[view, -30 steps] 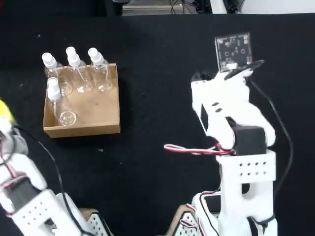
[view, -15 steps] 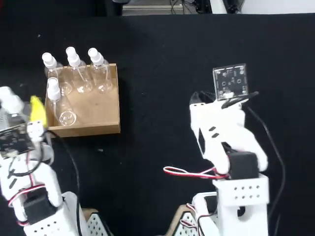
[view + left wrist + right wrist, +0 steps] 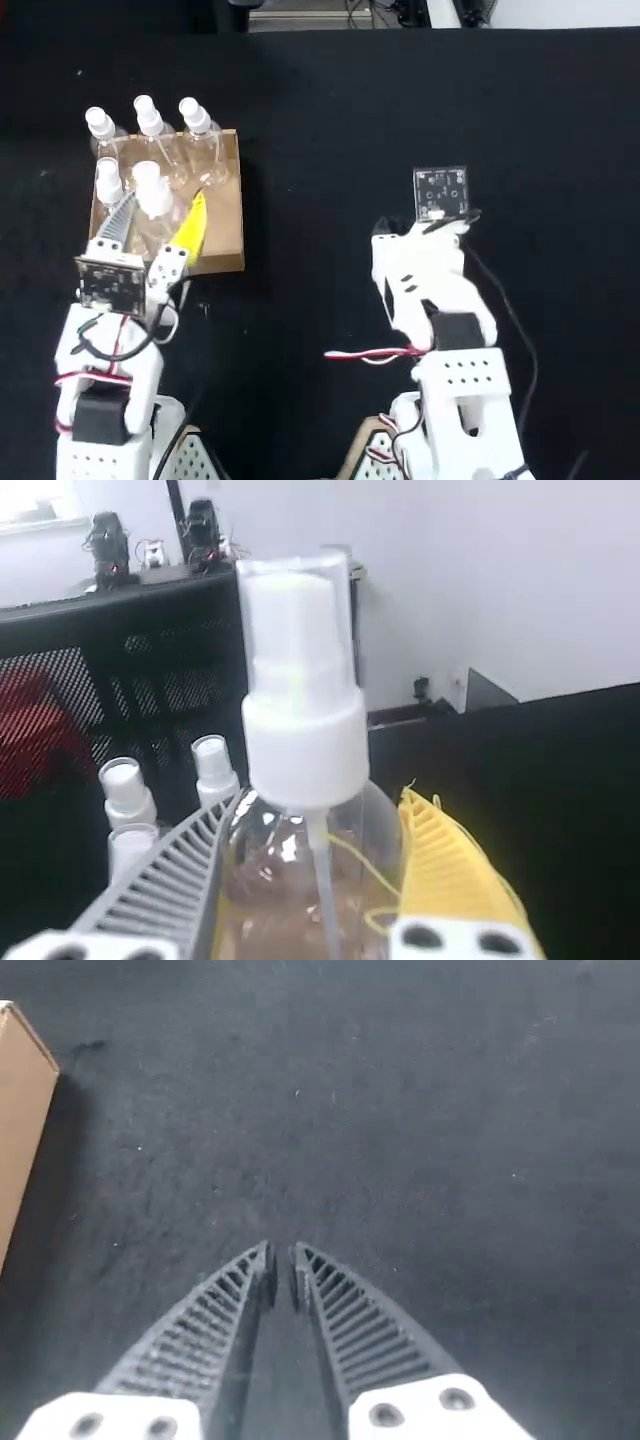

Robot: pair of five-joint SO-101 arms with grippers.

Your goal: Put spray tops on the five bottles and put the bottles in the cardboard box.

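The cardboard box (image 3: 228, 215) sits at the table's left. Three clear bottles with white spray tops stand along its back wall (image 3: 148, 115), and another bottle (image 3: 108, 180) stands at its left side. My left gripper (image 3: 160, 205) is over the front of the box, shut on a fifth bottle (image 3: 150, 180). In the left wrist view that bottle (image 3: 300, 730) stands upright with its spray top on, between the grey finger (image 3: 170, 880) and the yellow finger (image 3: 450, 870). My right gripper (image 3: 283, 1255) is shut on nothing, low over bare black table (image 3: 400, 1110) right of the box.
The right arm (image 3: 430, 290) stands at the right front, its gripper (image 3: 382, 230) well away from the box. The box's corner (image 3: 20, 1110) shows in the right wrist view. Black cloth covers the table (image 3: 330, 120) between and behind the arms.
The left arm swung in from the table's left edge to over the box, carrying the bottle. The right arm lowered its gripper.
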